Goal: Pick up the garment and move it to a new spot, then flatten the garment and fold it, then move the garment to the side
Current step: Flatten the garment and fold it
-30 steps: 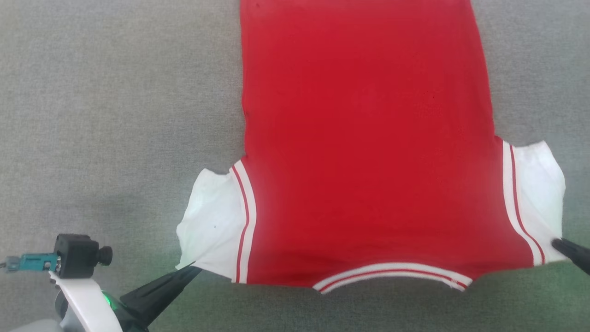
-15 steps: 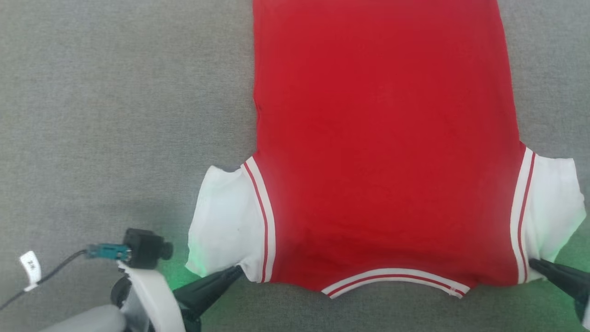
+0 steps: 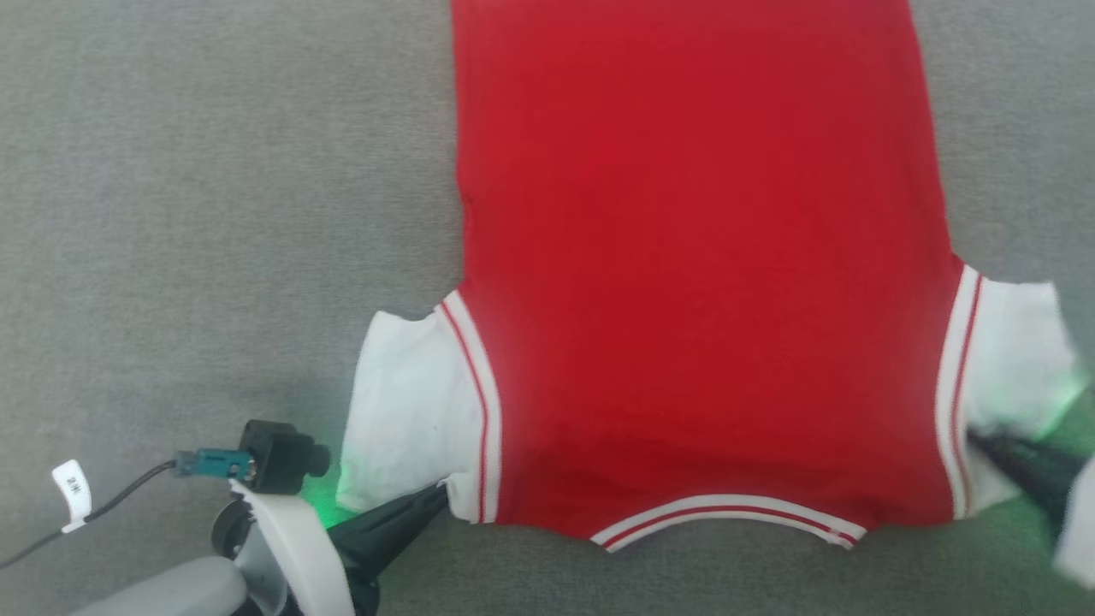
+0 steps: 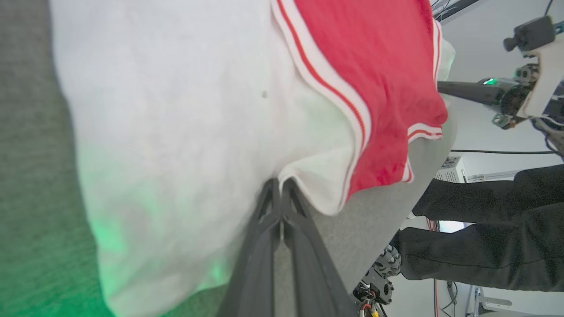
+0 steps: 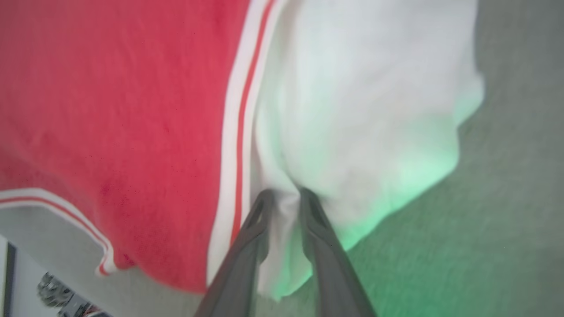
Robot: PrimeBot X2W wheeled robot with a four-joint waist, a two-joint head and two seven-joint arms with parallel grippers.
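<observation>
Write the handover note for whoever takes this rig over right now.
Left gripper: shut on the jersey, at the near edge of its left sleeve.
Right gripper: fingers slightly apart with cloth of the right sleeve between them; grip unclear.
The jersey lies spread on the grey surface, plain red side up, collar nearest the robot.
Done: laid out flat.
Left: fold it, move it aside.

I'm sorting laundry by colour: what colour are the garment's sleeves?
The garment has white sleeves with red-striped white trim; head view shows them best.
</observation>
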